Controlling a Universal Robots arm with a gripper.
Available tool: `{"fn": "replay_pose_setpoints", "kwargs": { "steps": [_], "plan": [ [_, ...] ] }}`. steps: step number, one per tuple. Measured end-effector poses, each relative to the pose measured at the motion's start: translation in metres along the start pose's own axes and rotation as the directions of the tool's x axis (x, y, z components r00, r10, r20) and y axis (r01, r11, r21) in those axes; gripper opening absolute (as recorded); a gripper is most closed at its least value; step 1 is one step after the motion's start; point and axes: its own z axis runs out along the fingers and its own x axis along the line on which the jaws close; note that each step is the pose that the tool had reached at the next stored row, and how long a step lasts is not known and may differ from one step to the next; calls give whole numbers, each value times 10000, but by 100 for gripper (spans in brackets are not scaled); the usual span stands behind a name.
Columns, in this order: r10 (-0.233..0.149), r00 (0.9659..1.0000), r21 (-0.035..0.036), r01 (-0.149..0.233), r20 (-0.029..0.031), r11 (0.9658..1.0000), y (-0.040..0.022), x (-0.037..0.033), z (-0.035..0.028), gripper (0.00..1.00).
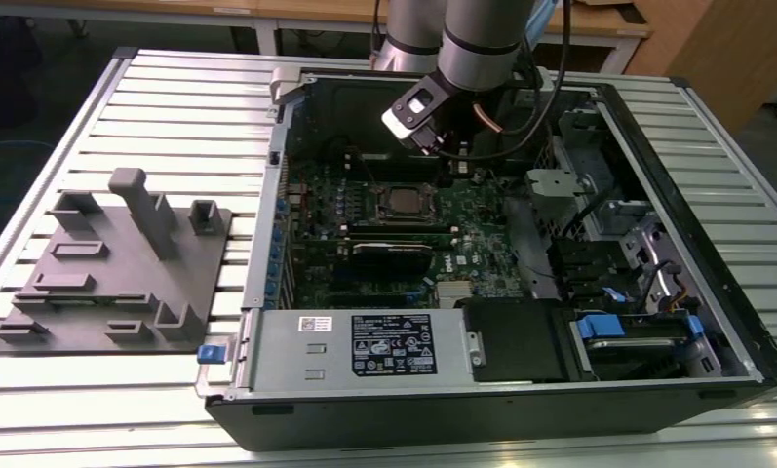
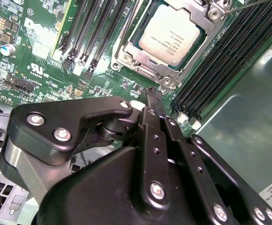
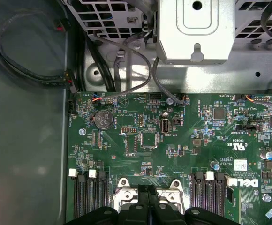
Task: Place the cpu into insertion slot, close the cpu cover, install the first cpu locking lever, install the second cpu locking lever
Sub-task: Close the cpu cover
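The cpu, a square chip with a dull silver top, sits in its socket on the green motherboard. The cpu cover, a thin silver frame, lies flat around the chip's edges. A thin metal lever rod runs past the socket's far corner. My gripper hangs just beside the socket with its black fingers pressed together and nothing between them. In the exterior view the socket lies in the middle of the open case, and the arm's wrist hovers just behind it.
Black memory slots flank the socket on both sides. A labelled power supply box fills the case's near edge, with drive bays beside it. A silver bracket and cables stand over the board. A grey fixture block rests on the slatted table.
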Motion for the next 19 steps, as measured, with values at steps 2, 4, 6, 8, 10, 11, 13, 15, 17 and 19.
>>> {"fn": "replay_pose_setpoints", "kwargs": {
  "steps": [2, 4, 6, 8, 10, 11, 13, 15, 17, 19],
  "plan": [
    [0, 10000, 0, 0, 0, 10000, 0, 0, 0, 11],
    [0, 10000, 0, 0, 0, 10000, 0, 0, 1, 11],
    [0, 10000, 0, 0, 1, 10000, 0, 0, 1, 11],
    [1, 10000, 0, -1, 0, 10000, -4, 0, 1, 11],
    [0, 10000, -1, 0, 0, 10000, -35, 0, 1, 11],
    [0, 10000, -1, 0, 1, 10000, -52, 0, 2, 11],
    [0, 10000, 0, 0, 0, 10000, -96, 2, 2, 11],
    [0, 10000, 2, 0, 1, 10000, -130, 1, 3, 11],
    [1, 10000, 2, -1, 1, 10000, -153, 1, 4, 11],
    [1, 10000, 2, -1, 1, 10000, -173, 1, 5, 11]
  ]
}}
